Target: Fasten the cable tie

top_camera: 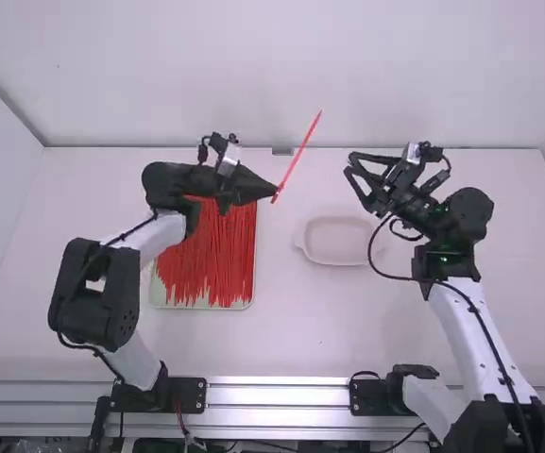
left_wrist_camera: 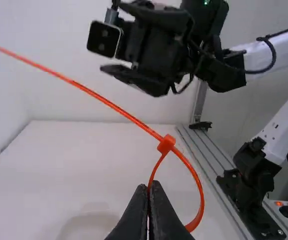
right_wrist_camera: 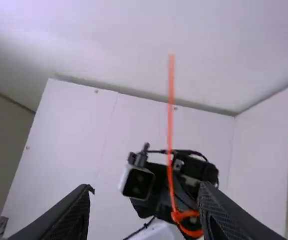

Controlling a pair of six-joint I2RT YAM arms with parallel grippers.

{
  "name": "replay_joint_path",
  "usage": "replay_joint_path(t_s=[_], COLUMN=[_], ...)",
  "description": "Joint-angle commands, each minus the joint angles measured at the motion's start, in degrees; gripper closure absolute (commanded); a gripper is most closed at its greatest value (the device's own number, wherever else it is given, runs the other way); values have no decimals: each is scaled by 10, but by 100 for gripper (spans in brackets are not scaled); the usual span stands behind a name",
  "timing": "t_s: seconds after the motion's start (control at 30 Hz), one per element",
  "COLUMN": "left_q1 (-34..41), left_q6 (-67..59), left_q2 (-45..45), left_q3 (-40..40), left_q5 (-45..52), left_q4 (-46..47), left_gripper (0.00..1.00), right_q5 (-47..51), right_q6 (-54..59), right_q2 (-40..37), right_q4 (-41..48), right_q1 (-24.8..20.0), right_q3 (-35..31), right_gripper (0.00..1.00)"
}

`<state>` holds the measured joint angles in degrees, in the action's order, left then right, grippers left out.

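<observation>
From the high view, your left tool (top_camera: 270,189) hangs over the tray's (top_camera: 173,294) far right corner, clamped on the tie (top_camera: 298,151). The tie's tail slants up and away from the tray, toward the back wall. Your right tool (top_camera: 359,184) hovers on the far side of the dish (top_camera: 312,247) from the tray, with its opening turned toward the tail. It is near the tail but not touching it.

In the left wrist view, the fingers (left_wrist_camera: 143,210) are pressed together on the loop just below the head (left_wrist_camera: 166,144). The tail is already threaded through the head, but the loop is wide and slack. The tail's long axis runs straight out from the head and passes under the right tool.

In the right wrist view, the fingers (right_wrist_camera: 76,215) stand wide apart. The tail (right_wrist_camera: 171,115) rises as one straight line roughly midway between them, some way ahead.

Tightening looks like the next step, and it turns on that line-up. Your right arm is the free one, so bring it toward the tray until the tail sits between its fingers, then pull along the tail's axis.
</observation>
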<state>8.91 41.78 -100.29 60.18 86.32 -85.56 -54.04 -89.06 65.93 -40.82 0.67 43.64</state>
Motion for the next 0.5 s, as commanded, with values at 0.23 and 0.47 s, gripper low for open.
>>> replay_joint_path(t_s=[0.23, 0.47], left_q1=[17, 38], left_q6=[37, 38], left_q2=[7, 7], left_q3=[23, 23], left_q5=[-18, -23], left_q4=[-5, -5], left_gripper=[98, 98], right_q5=[58, 118], right_q6=[74, 86], right_q2=[-7, -7], right_q4=[25, 25], right_q1=[93, 141], right_q3=[13, 13], right_gripper=[43, 46])
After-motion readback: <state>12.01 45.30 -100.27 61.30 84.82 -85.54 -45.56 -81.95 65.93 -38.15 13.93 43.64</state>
